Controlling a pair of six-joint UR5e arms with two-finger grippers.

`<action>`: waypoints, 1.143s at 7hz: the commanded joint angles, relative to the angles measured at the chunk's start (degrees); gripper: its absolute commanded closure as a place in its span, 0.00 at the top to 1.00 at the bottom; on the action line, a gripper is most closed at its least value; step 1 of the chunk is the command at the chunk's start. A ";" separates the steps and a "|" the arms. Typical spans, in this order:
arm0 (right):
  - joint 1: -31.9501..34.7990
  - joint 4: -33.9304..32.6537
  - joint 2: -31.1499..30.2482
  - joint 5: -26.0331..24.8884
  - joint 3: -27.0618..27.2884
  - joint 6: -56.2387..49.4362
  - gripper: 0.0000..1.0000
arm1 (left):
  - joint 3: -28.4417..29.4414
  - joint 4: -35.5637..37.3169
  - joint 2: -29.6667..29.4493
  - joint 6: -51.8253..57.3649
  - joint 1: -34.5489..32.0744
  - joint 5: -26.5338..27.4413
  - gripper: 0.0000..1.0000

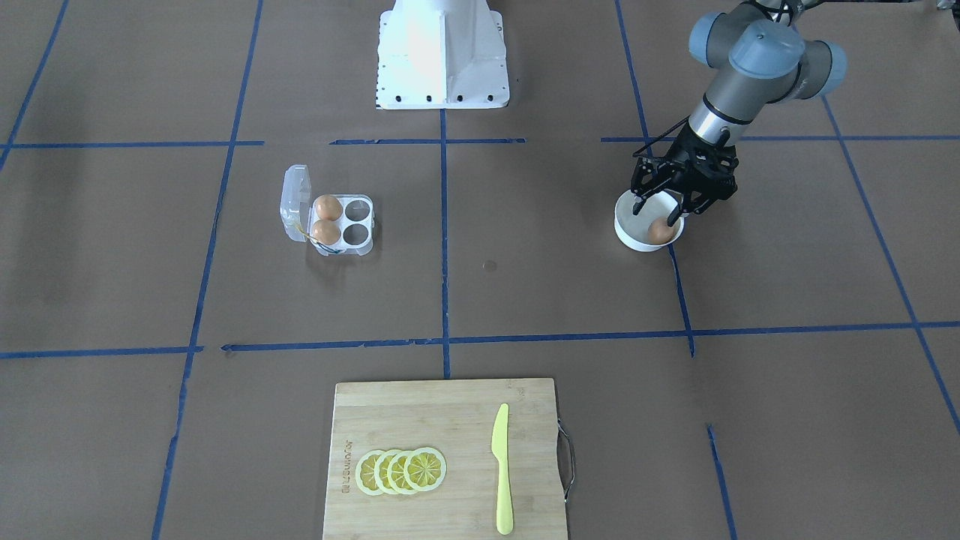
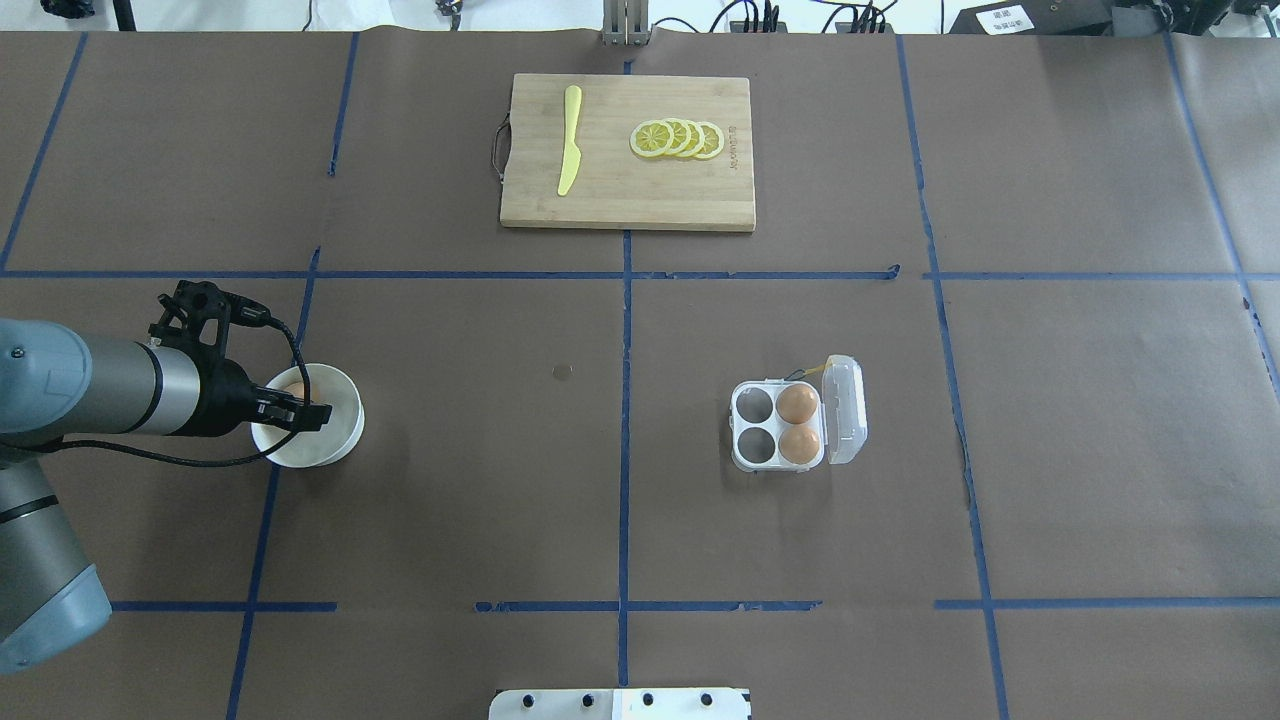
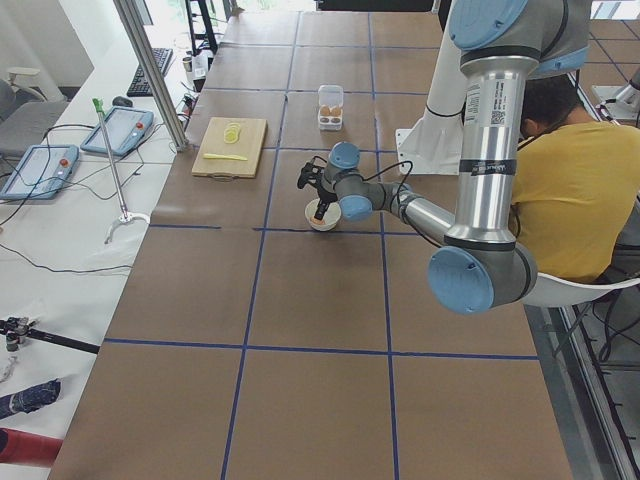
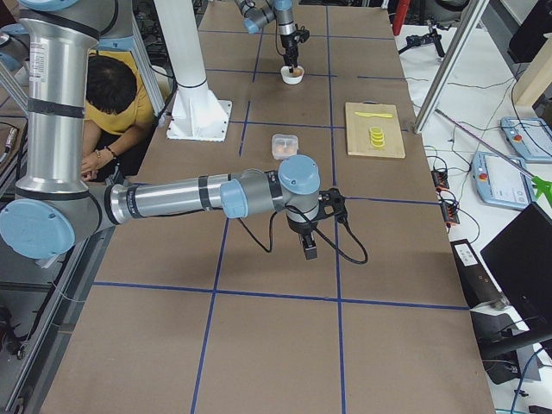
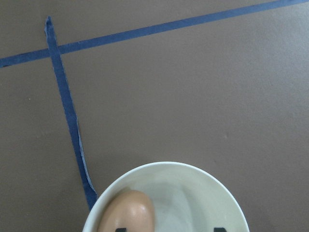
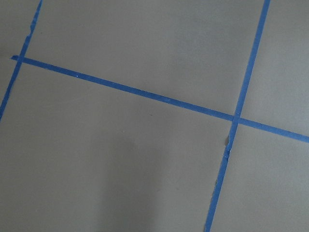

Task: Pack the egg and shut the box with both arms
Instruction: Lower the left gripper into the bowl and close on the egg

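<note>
Opening on the brown worktop [image 2: 1100,450], taped into blue squares. Stretched low across it: the left arm [image 2: 110,388]. Well apart from the left claw [image 1: 657,214], toward the right arm's side, finding the box [image 2: 845,412], lid open, two cells bare. Further off again, the right claw [image 4: 309,246]; cannot tell whether wide or narrow. Directly under the left claw, the white bowl [image 1: 630,236]. With fingers [image 1: 677,208] partly spread, dipped inside the rim, gripping nothing. Hugging one fingertip rather than centred in the gap: the egg [image 5: 128,212], long axis seemingly crosswise to the closing line. Clearly the left arm's pick; probably calls for a small sideways nudge before squeezing.
</note>
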 commanded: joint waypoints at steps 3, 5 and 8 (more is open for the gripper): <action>0.01 0.05 0.00 0.00 0.13 0.00 1.00 | 0.67 0.01 -0.06 0.18 0.03 0.35 0.69; 0.01 0.05 0.00 0.00 0.04 0.00 1.00 | 1.99 0.01 -0.93 0.27 0.21 0.70 0.70; 0.01 -0.04 -0.09 0.00 0.04 0.00 1.00 | 2.43 0.01 -1.11 0.27 0.47 0.79 0.72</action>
